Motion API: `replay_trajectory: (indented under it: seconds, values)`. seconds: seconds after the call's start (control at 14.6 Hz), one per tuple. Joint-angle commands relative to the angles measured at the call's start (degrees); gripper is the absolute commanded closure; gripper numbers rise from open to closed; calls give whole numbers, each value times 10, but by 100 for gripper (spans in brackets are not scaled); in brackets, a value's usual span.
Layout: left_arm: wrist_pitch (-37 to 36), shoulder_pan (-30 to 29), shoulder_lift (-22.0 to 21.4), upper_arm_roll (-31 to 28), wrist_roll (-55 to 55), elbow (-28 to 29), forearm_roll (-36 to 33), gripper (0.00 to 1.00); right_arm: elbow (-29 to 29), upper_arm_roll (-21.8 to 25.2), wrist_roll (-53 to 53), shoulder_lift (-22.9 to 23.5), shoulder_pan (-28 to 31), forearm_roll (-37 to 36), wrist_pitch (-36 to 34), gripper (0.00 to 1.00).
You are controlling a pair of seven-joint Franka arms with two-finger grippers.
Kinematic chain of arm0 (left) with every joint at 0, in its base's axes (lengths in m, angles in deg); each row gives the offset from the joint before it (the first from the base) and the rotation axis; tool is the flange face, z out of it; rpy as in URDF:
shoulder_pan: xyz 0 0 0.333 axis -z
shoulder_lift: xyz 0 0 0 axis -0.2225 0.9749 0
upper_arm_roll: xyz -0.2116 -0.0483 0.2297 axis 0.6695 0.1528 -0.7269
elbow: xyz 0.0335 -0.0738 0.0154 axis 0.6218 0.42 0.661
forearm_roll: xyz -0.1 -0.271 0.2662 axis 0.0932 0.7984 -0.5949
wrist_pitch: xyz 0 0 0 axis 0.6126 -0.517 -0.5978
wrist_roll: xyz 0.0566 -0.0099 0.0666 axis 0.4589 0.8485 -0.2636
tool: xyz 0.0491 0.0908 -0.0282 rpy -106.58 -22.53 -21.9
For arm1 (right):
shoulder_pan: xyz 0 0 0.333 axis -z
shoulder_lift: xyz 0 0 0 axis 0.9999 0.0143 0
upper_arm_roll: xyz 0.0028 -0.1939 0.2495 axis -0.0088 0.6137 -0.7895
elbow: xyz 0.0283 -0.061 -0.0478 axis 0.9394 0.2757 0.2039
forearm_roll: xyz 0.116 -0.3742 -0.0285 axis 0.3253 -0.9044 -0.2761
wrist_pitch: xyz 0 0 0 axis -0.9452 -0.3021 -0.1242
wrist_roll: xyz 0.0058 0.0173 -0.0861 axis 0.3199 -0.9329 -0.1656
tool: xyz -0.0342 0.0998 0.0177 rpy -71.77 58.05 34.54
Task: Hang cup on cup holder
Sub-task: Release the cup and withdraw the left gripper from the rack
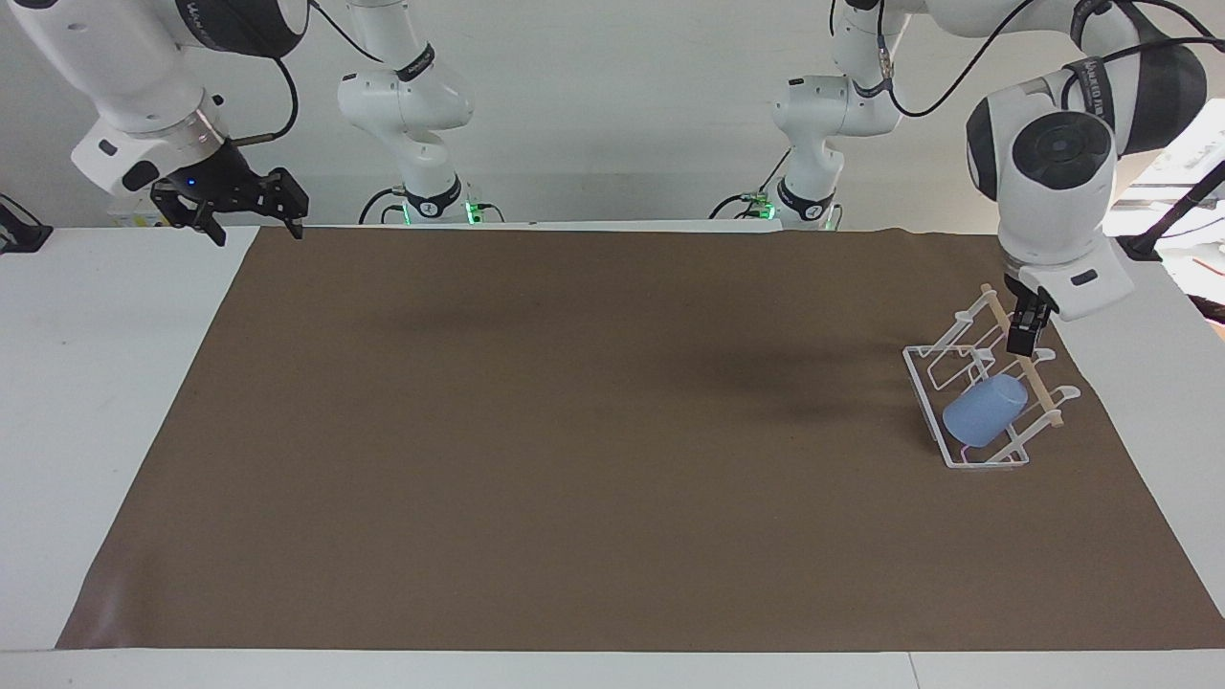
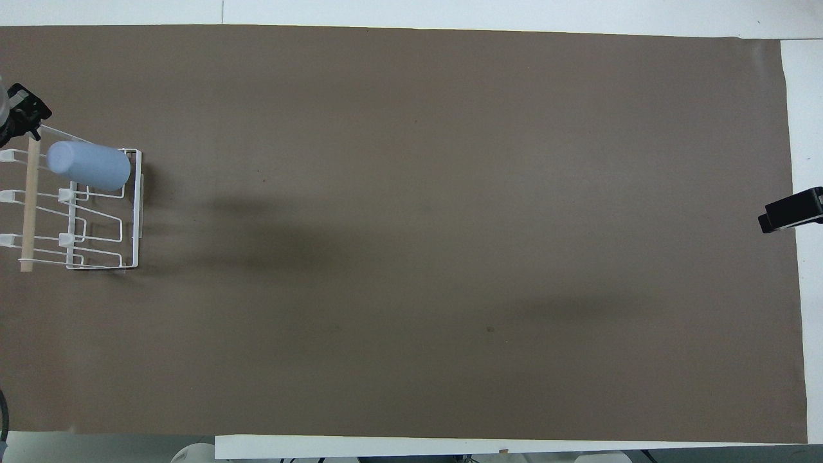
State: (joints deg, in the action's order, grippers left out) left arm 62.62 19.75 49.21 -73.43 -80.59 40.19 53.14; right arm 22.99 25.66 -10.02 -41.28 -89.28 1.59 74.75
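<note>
Blue cup (image 1: 984, 410) hangs tilted on the cup holder (image 1: 926, 394); left gripper (image 1: 1026, 325) above it and right gripper (image 1: 251, 203) both spread, empty.

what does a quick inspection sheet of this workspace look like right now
surface: white table under a brown paper mat
job's things: small light-blue plastic cup lies tilted on a prong of the white wire cup holder with a wooden dowel, at the left arm's end of the table
clutter: nothing seen
grippers: left tool open, empty, raised over the holder's dowel; right tool open, empty, waiting over its own table end
cables: black cables run along both arms, off the table
surroundings: plain white wall; black mount at the table edge
</note>
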Motion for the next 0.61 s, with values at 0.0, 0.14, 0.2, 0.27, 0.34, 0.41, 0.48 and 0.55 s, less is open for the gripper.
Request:
replay_trajectory:
  seconds: [0.0,0.14,0.2,0.27,0.34,0.41,0.48,0.55]
  values:
    - [10,-25,-47,2,136,26,69,0,15,0,9,-13,2,5,1,0]
    - [6,-46,-59,1,247,21,116,0,15,-1,9,-13,2,5,1,0]
    - [-5,-59,-65,1,334,20,146,0,15,0,9,-13,2,5,1,0]
    - [-19,-71,-66,1,401,18,158,0,15,0,9,-13,2,5,1,0]
    - [-25,-71,-67,1,432,16,162,0,15,0,9,-13,2,5,1,0]
    - [-22,-66,-72,2,434,18,168,0,15,0,9,-13,2,5,1,0]
    - [-20,-62,-73,7,432,16,173,0,15,-1,9,-13,2,5,0,0]
    - [-20,-61,-75,10,432,16,172,0,15,-1,9,-13,2,5,1,0]
